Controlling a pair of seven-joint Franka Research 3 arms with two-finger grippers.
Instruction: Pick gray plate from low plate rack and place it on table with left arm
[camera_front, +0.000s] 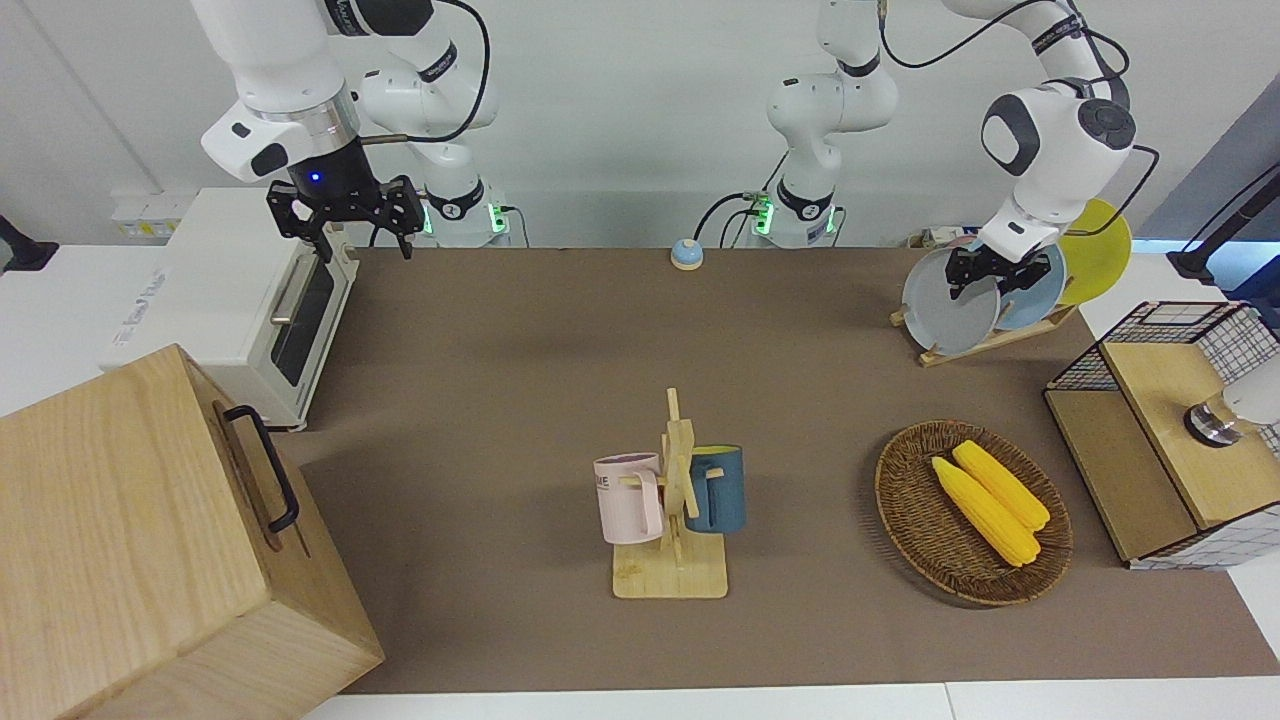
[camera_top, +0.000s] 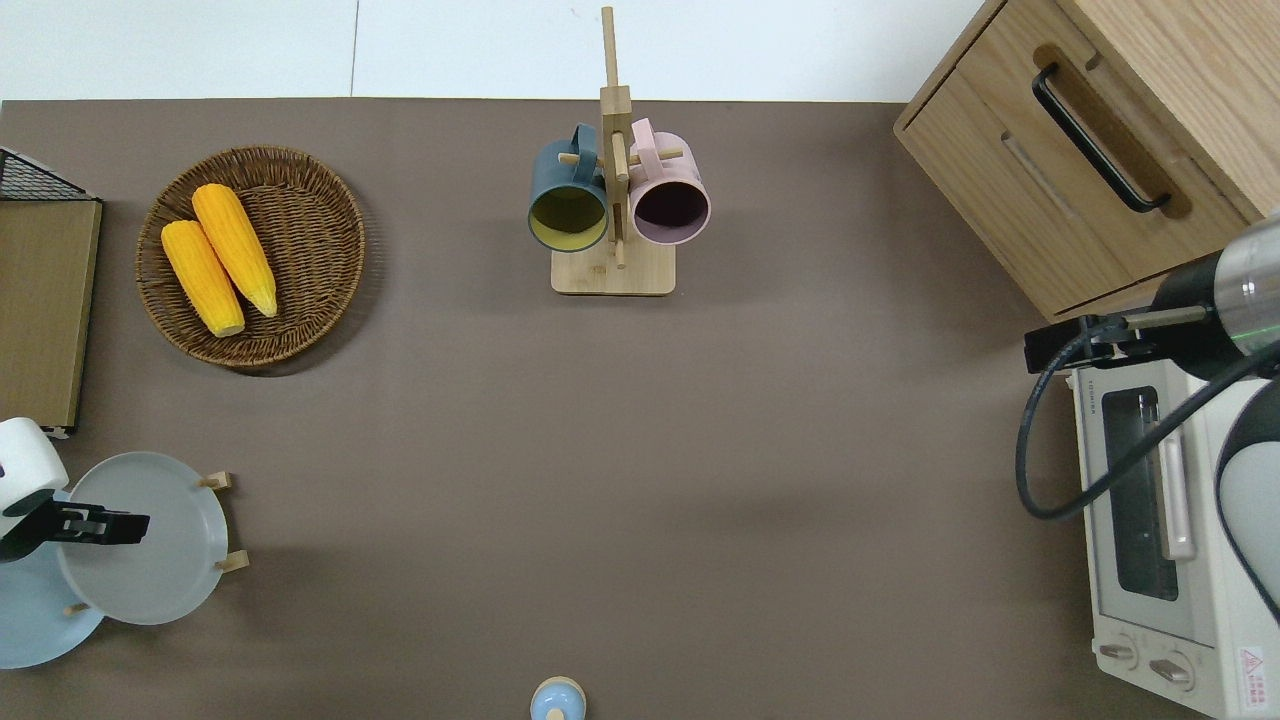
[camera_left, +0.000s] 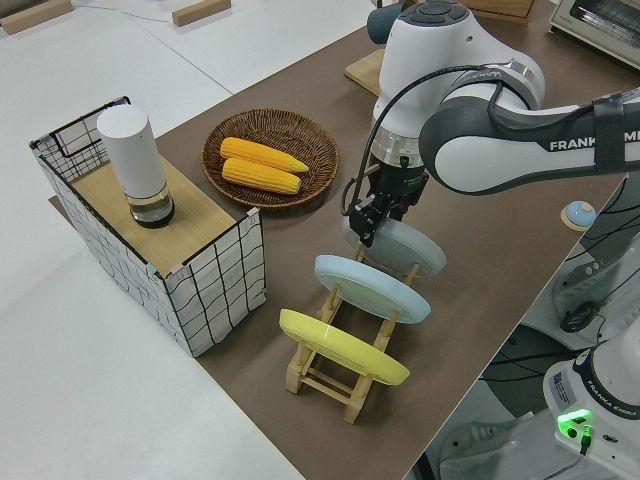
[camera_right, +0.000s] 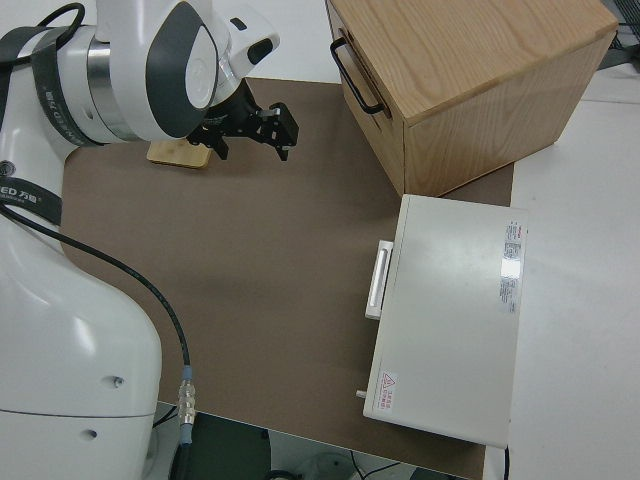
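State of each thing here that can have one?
gray plate: standing in the low plate rack, left gripper at its rim
light blue plate: racked
yellow plate: racked
mugs: hanging on the stand
toaster oven: door closed
wooden drawer: closed
right arm: parked, fingers open

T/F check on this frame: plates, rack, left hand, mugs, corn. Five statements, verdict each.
1. The left hand is at the rim of the gray plate. True.
2. The gray plate lies flat on the table. False: it leans in the rack.
3. Three plates sit in the rack: gray, light blue, yellow. True.
4. The basket holds three corn cobs. False: two cobs.
5. Both mugs stand on the table. False: the pink mug and the blue mug hang on the mug stand.

The right arm is parked.
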